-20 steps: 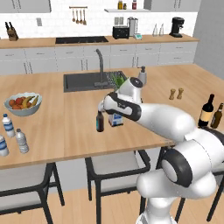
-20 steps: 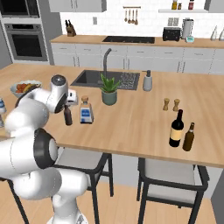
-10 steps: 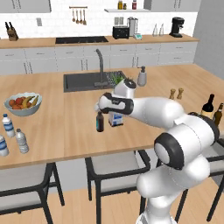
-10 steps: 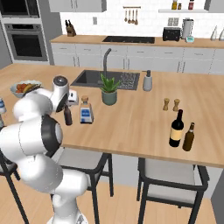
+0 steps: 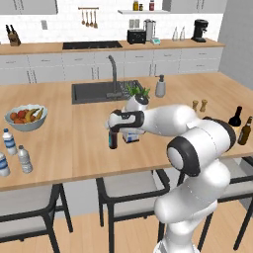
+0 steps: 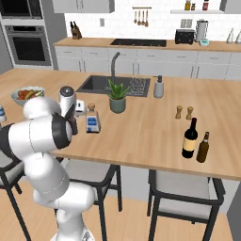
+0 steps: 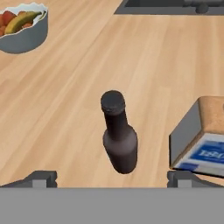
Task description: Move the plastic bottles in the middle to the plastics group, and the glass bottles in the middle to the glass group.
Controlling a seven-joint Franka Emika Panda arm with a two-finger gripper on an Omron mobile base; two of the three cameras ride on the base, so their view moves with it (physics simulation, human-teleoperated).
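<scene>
The small, nearly black glass bottle stands upright on the wooden counter, left of a cork-topped bottle. My gripper is open and hangs just above it, one fingertip on each side, touching nothing. From the left base view the gripper sits over the bottle. The glass group, a tall wine bottle and a brown bottle, stands at the counter's right end. At the left end a greyish plastic bottle stands beside two blue-labelled water bottles.
A fruit bowl sits left of the sink. A potted plant, a soap dispenser and two shakers stand further along the counter. Stools are tucked under its near edge.
The arm's elbow and upper links have swung and risen. The hand has stayed over the dark bottle with its jaws open, and the bottle has not moved.
</scene>
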